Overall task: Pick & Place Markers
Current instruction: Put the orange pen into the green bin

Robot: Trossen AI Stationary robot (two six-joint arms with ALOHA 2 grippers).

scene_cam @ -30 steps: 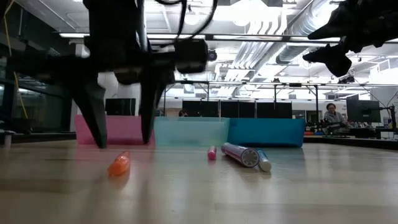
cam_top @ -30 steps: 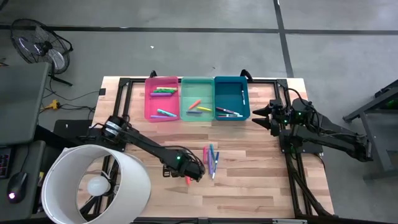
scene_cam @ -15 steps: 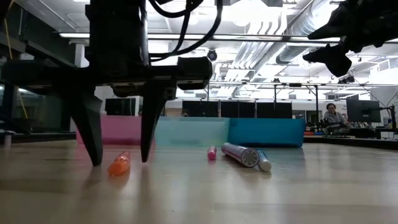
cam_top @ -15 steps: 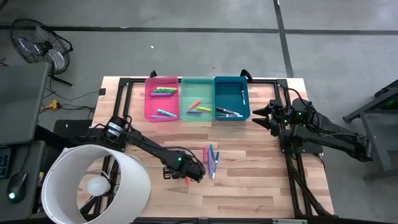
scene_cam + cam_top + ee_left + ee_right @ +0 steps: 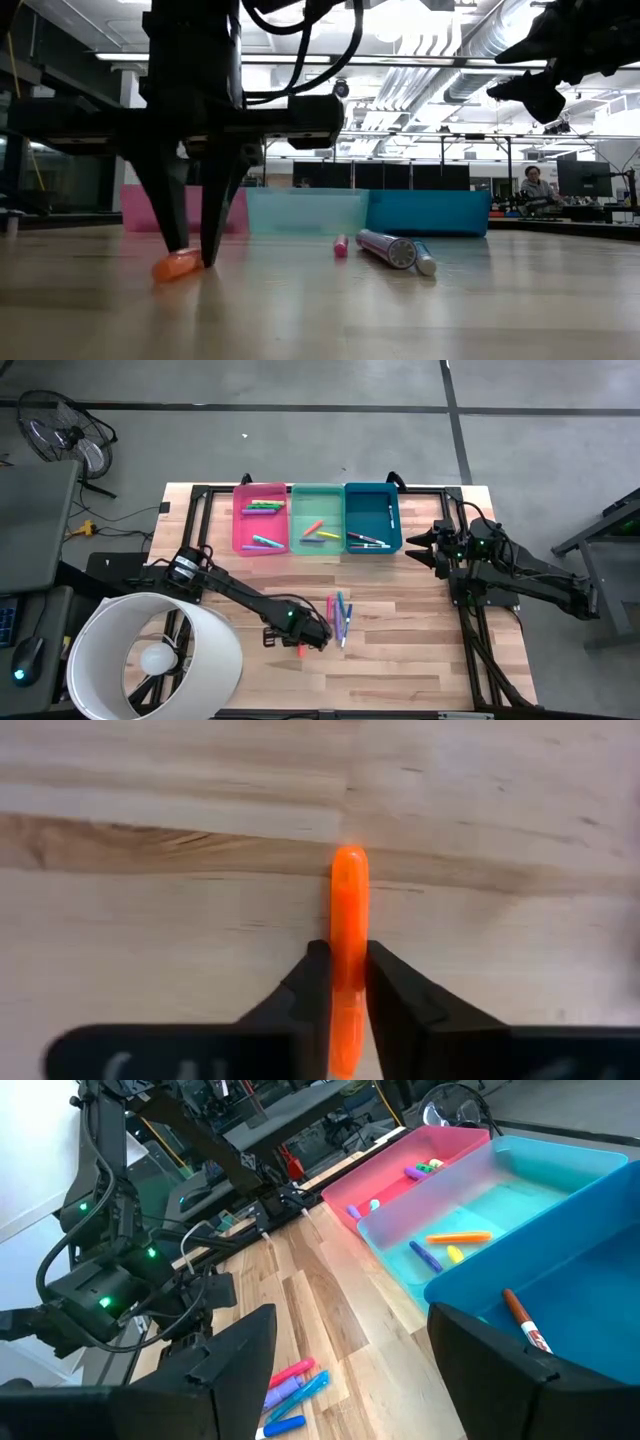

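Along the table's far edge stood three bins: the pink bin (image 5: 261, 519) held green, yellow and blue markers, the green bin (image 5: 318, 520) an orange and a yellow one, the blue bin (image 5: 372, 518) a white marker. Nearer, the left gripper (image 5: 348, 982) pinched a stubby orange marker (image 5: 349, 925) lying on the wood, its rear end visible between the fingers. Loose markers (image 5: 340, 615) lay just beside. The right gripper (image 5: 412, 546) hovered spread near the blue bin.
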